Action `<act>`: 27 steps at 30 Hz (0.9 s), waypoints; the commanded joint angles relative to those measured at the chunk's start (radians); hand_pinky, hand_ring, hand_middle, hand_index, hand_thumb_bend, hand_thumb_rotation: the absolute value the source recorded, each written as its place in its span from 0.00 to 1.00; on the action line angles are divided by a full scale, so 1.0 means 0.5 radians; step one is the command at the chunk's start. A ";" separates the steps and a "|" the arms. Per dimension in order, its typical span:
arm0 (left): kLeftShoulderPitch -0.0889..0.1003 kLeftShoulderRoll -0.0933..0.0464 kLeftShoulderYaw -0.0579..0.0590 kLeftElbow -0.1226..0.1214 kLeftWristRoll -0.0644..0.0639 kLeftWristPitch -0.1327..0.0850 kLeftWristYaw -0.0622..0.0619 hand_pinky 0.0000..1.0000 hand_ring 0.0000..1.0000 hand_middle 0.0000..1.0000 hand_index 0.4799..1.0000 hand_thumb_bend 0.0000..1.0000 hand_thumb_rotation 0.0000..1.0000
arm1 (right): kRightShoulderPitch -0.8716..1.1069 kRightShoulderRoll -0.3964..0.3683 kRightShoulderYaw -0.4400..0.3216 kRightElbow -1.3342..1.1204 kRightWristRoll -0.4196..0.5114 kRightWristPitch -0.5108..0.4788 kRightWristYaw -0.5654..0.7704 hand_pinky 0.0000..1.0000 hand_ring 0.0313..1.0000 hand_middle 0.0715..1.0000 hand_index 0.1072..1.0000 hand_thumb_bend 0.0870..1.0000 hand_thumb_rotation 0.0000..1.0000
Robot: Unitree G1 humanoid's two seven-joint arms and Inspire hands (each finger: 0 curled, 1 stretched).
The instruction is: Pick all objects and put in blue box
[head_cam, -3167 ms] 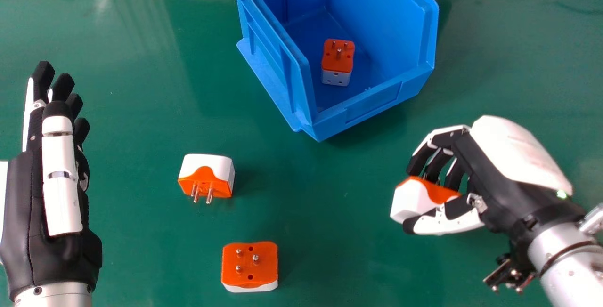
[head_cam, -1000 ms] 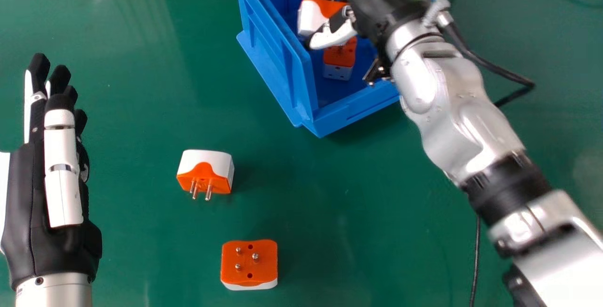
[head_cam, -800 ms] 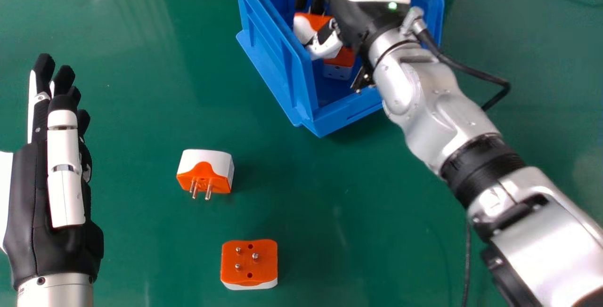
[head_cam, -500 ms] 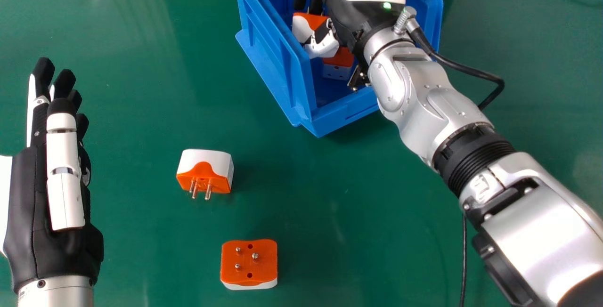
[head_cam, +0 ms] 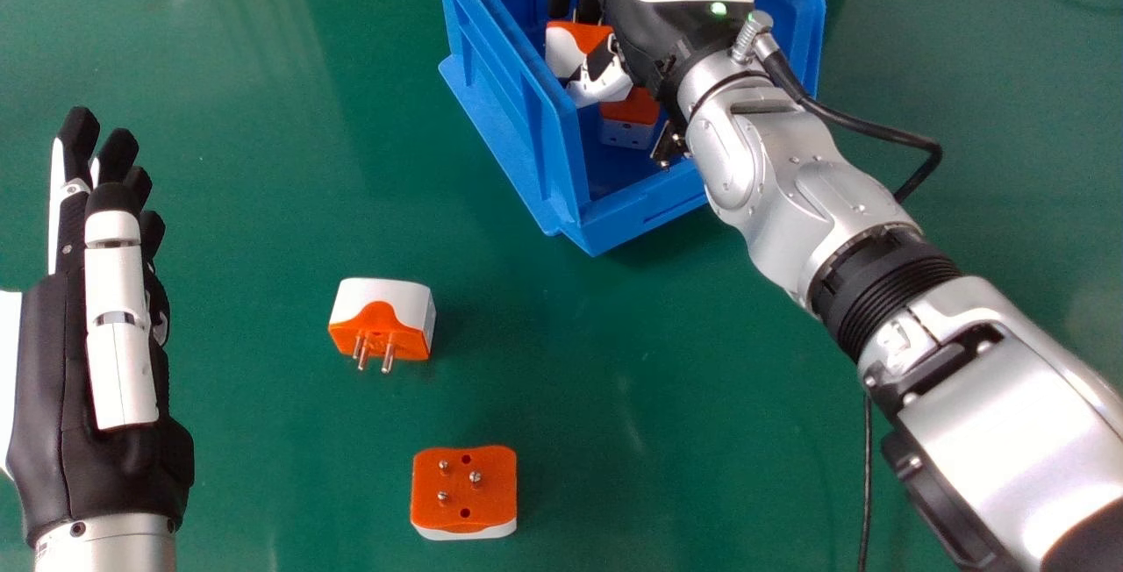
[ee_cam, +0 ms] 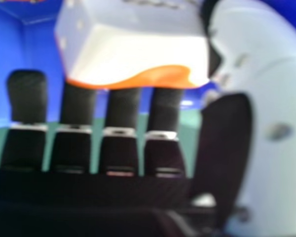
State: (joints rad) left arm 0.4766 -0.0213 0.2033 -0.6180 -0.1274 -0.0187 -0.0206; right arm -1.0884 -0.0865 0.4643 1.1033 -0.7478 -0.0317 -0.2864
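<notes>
The right hand (head_cam: 654, 28) pinches 1 plug (head_cam: 563, 50) inside the blue box (head_cam: 518, 107). 2 loose plugs (head_cam: 465, 497) sit on the table (head_cam: 263, 291). They look light, hard, a bit slick: grab flat sides, not pins (head_cam: 387, 358). The left hand (head_cam: 66, 361), at the head view's left, is straight.

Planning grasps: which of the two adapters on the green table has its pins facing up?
The nearer adapter, closest to the robot: its orange pin face is turned up. The farther adapter has its pins pointing toward the robot instead.
</notes>
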 commanded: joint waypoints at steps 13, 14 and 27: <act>0.018 0.011 0.002 -0.044 0.008 -0.037 0.000 1.00 0.98 0.98 0.96 0.18 1.00 | -0.092 -0.033 -0.001 0.025 0.020 -0.119 -0.287 0.31 0.41 0.49 0.49 0.44 0.00; 0.019 0.012 0.003 -0.044 0.015 -0.034 0.004 0.99 0.98 0.97 0.95 0.18 1.00 | -0.095 -0.034 -0.001 0.036 0.022 -0.132 -0.297 0.31 0.41 0.49 0.48 0.44 0.00; 0.041 -0.004 -0.002 -0.056 0.027 -0.050 0.016 0.90 0.94 0.95 0.89 0.18 1.00 | -0.151 -0.023 0.025 0.180 0.011 -0.192 -0.395 0.31 0.41 0.50 0.47 0.44 0.00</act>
State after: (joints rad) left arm 0.4894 -0.0226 0.2027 -0.6182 -0.1190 -0.0207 -0.0163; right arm -1.1063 -0.0898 0.4763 1.2015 -0.7485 -0.1066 -0.4489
